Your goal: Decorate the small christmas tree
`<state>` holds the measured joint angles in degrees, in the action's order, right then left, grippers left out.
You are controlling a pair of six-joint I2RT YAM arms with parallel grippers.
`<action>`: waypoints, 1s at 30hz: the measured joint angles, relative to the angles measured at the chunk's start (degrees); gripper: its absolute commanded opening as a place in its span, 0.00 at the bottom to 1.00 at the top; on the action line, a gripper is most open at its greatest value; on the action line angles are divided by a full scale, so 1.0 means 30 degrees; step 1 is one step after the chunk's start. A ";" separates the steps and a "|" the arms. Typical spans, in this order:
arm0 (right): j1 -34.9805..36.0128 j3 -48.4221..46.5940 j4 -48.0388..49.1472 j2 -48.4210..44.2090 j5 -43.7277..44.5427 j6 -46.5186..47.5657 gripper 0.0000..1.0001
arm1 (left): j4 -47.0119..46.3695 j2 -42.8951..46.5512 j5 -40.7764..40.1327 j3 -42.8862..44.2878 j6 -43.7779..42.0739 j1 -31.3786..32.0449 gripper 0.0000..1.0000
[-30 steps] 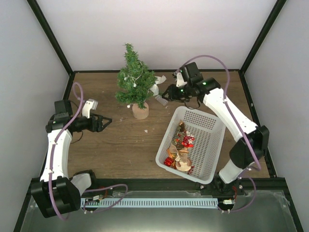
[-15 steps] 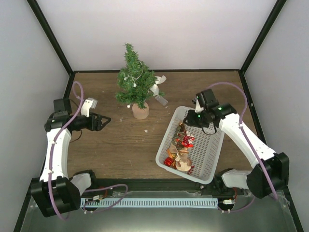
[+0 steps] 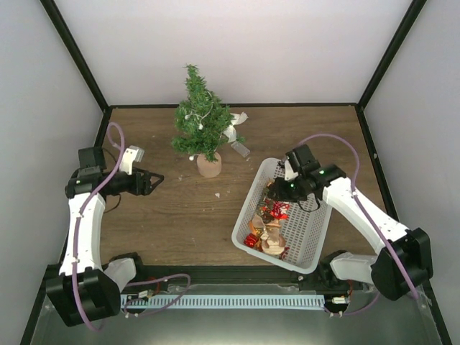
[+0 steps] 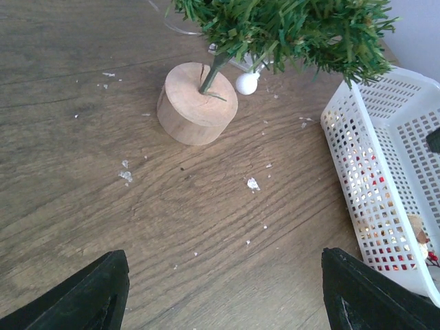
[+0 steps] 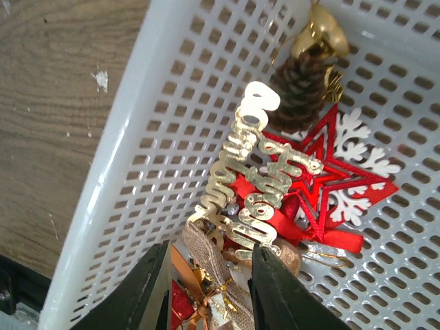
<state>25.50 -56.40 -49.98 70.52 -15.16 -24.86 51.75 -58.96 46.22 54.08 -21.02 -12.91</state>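
Note:
The small christmas tree [image 3: 199,118] stands at the back of the table on its round tan base [image 3: 209,166], with a white bead string and a white ribbon [image 3: 233,130] on it. In the left wrist view I see its base [image 4: 196,103], low branches [image 4: 295,27] and a white ball [image 4: 246,83]. My left gripper [image 3: 152,180] [image 4: 223,253] is open and empty, high over the wood and pointing at the tree. My right gripper [image 3: 276,192] [image 5: 211,247] is open inside the white basket [image 3: 310,215], just above a burlap ribbon ornament [image 5: 210,265] and a gold script ornament [image 5: 253,185].
The basket wall [image 5: 130,172] runs close on the gripper's left. Also in the basket lie a pinecone [image 5: 300,89], a gold bell [image 5: 322,24], a red star [image 5: 328,180], a white snowflake [image 5: 359,165] and red gift boxes [image 3: 251,241]. A silvery ornament [image 3: 240,149] lies beside the tree.
My right arm has swung from beside the tree back and down into the basket, its jaws a little narrower. The left arm has barely moved.

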 measured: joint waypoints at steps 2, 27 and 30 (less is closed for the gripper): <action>0.0299 0.0466 0.0189 -0.0080 0.0007 0.0029 0.27 | -0.0015 -0.0277 -0.0051 0.0000 0.0007 0.0000 0.77; 0.3818 0.3279 0.1086 0.1865 -0.0736 -0.1319 0.38 | -0.0240 -0.1880 -0.0328 0.0007 0.0066 0.0000 0.76; 0.3949 0.3585 0.1180 0.2135 -0.0619 -0.1588 0.38 | -0.0240 -0.1807 -0.0306 -0.0007 0.0073 0.0000 0.76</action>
<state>37.34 -45.65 -46.44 76.93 -17.02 -29.63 51.03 -64.38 45.30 54.06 -20.80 -12.91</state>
